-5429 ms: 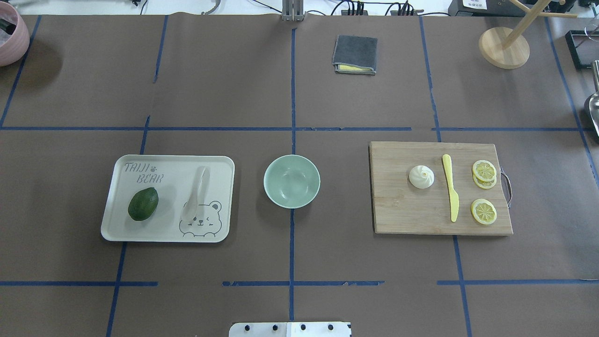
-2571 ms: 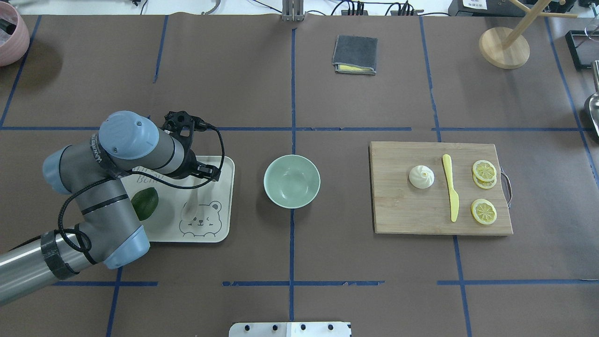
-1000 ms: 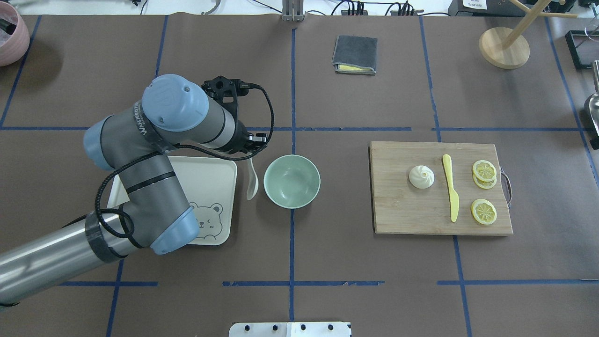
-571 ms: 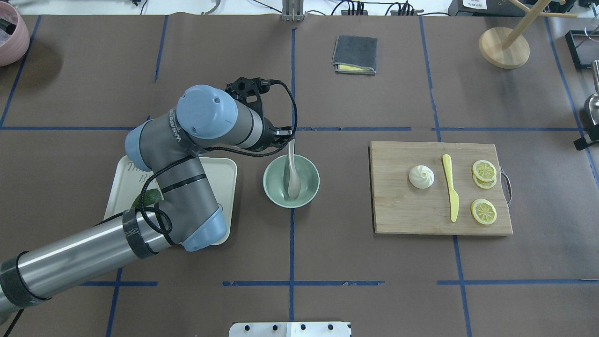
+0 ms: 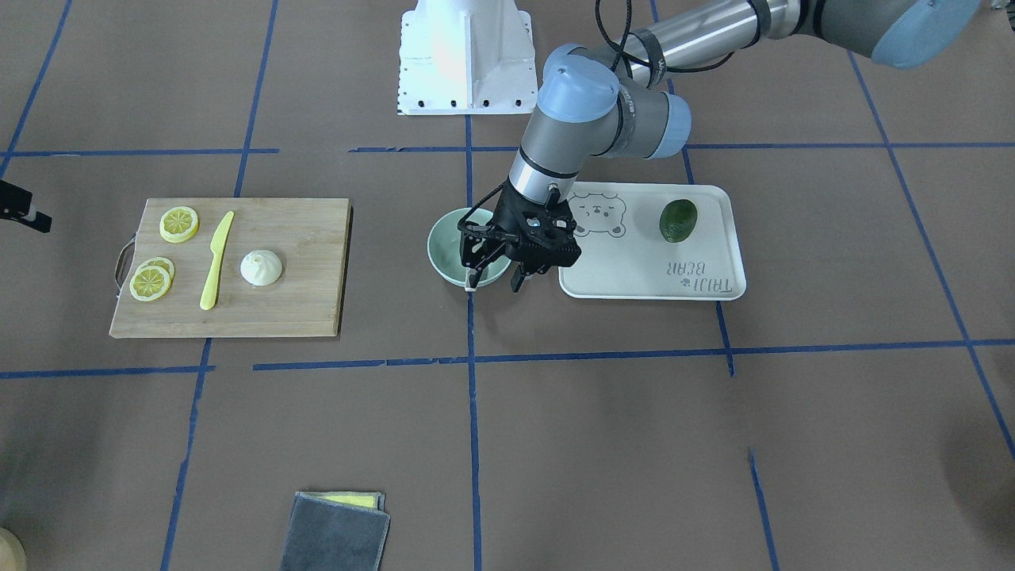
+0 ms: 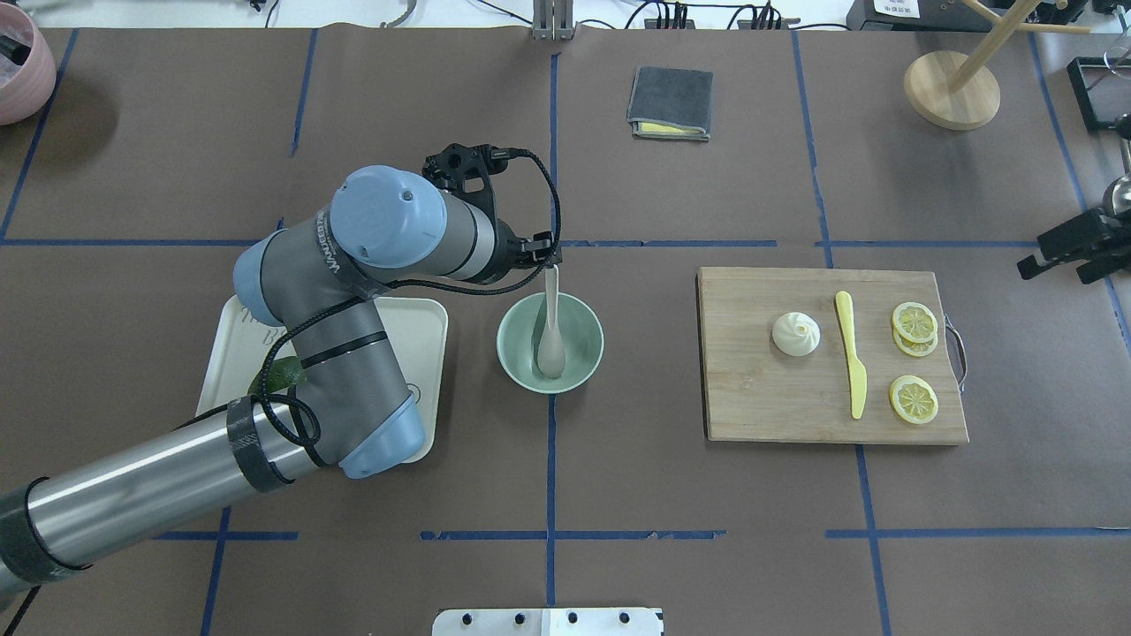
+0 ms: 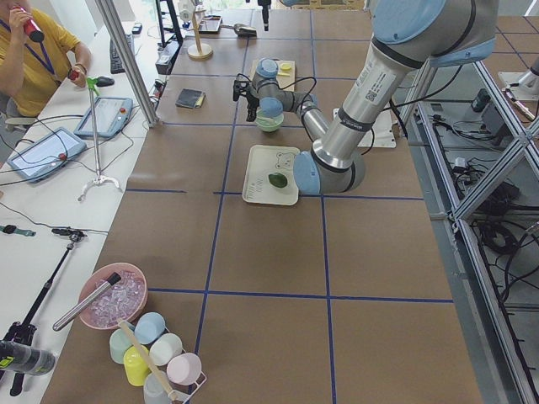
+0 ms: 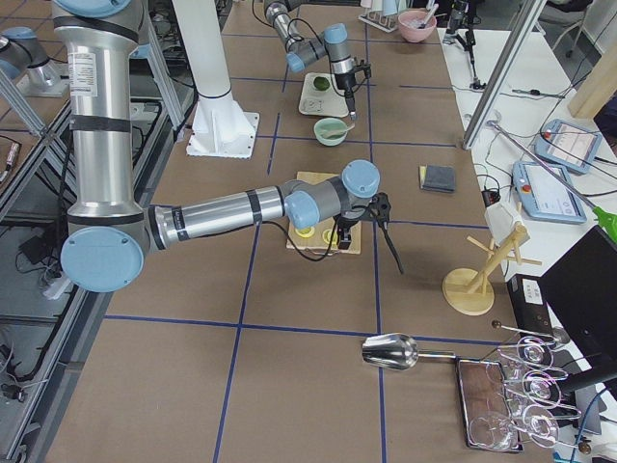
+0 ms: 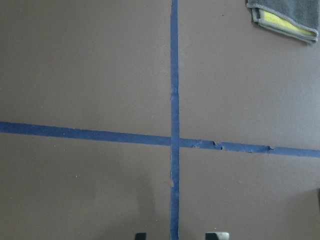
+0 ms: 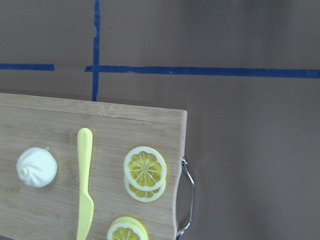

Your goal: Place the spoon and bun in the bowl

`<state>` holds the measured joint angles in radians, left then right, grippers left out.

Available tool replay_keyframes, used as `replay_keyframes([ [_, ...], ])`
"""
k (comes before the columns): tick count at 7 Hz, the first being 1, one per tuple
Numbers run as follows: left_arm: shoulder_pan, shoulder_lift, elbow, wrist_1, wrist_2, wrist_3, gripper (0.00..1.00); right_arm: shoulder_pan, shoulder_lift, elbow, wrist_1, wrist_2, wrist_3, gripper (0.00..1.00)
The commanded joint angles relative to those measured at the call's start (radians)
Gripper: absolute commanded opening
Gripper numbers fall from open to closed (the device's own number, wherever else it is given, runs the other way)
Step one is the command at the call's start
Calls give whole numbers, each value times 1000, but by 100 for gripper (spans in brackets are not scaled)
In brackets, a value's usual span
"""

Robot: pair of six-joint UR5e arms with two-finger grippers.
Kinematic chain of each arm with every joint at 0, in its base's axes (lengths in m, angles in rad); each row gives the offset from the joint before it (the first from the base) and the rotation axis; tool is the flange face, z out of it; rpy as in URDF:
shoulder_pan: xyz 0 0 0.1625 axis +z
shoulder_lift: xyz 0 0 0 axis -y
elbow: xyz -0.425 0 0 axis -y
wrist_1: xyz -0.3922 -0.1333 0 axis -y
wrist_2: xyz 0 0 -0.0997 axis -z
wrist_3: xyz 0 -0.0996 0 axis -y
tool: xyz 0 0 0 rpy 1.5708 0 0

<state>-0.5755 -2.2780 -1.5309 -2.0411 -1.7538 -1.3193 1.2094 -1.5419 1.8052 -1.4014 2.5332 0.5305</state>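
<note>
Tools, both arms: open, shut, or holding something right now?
Left tool: open, holding nothing; the off-white plastic spoon lies in the pale mint-green round bowl.
Right tool: open, empty.

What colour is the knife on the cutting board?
Pale yellow throughout; the knife shows best in the right wrist view.

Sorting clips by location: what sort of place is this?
Probably a robotics lab: a table gridded with blue tape, the left arm working over it, and an operator beside tablets.
</note>
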Motion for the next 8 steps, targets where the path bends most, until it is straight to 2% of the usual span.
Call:
replay_keyframes([
  [1,-71,137,-139,9,-6,127,80,-176,158,38,1,-141,312,100],
  [2,-105,185,-191,22,-7,162,81,-267,195,58,1,-234,415,100],
  [3,-131,219,-236,63,-9,228,81,-372,201,78,1,-381,474,100],
  [4,-136,222,-244,67,-19,253,81,-443,197,68,-1,-484,479,100],
  [6,-136,222,-245,67,-23,253,82,-491,198,59,-2,-554,482,99],
  [8,-136,224,-244,67,-21,250,83,-533,201,42,-1,-580,482,98],
])
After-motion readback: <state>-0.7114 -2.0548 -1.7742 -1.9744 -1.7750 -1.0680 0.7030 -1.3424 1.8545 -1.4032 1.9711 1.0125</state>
